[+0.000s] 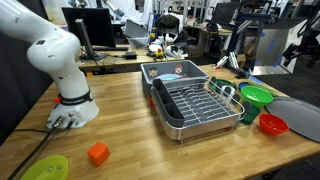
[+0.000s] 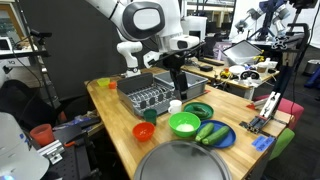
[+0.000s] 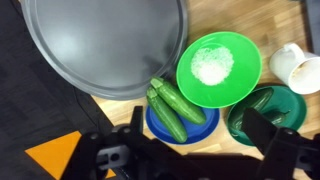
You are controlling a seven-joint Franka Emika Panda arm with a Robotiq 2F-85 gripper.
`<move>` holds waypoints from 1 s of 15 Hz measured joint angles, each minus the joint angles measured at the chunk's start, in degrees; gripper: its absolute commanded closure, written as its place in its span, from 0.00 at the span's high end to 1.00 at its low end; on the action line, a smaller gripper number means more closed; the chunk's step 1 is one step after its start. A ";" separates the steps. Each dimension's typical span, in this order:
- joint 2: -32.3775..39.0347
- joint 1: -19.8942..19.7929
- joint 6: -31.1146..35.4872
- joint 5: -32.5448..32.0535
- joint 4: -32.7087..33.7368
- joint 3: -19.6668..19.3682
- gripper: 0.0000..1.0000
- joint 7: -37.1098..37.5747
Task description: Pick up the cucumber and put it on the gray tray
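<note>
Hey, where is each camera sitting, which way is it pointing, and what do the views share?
Exterior view: beside the table, looking along it over the dish rack to the gray tray; arm and base show.
Exterior view: beyond the gray tray, facing the arm; its jaws show too.
Wrist view: looks down on cucumbers; open jaws at bottom.
All share the gray tray.

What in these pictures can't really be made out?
- Gray tray: cut off by the top edge in the wrist view, and by frame edges in both exterior views.
- Green bowl: the pale patch inside is blurred and could be contents or glare.
- Blue plate: mostly hidden under the cucumber.
- White cup: cut off by the right edge.
</note>
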 measured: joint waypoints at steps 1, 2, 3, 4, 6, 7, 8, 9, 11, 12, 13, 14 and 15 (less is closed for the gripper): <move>2.43 -0.06 1.46 -1.40 1.36 -0.57 1.00 0.21; 5.16 -0.09 2.93 -2.34 3.08 -1.07 1.00 0.21; 7.99 -0.10 4.30 -2.90 5.11 -1.53 1.00 0.20; 10.79 -0.10 5.43 -3.11 7.37 -1.89 1.00 0.11; 16.07 -0.10 6.21 -3.12 12.40 -2.16 1.00 -0.59; 18.44 -0.09 6.15 -3.09 14.78 -2.14 1.00 -1.43; 20.65 -0.09 5.95 -2.87 16.91 -2.05 1.00 -2.52; 22.58 -0.10 5.56 -2.27 18.77 -1.86 1.00 -3.46; 24.88 -0.09 4.82 -1.73 21.25 -1.64 1.00 -4.17; 25.03 -0.10 4.58 -1.69 21.61 -1.63 1.00 -4.29; 24.99 -0.14 4.39 -1.67 21.80 -1.64 1.00 -4.39; 24.96 -0.15 4.29 -1.67 21.87 -1.64 1.00 -4.42; 24.96 -0.16 4.27 -1.66 21.87 -1.64 1.00 -4.42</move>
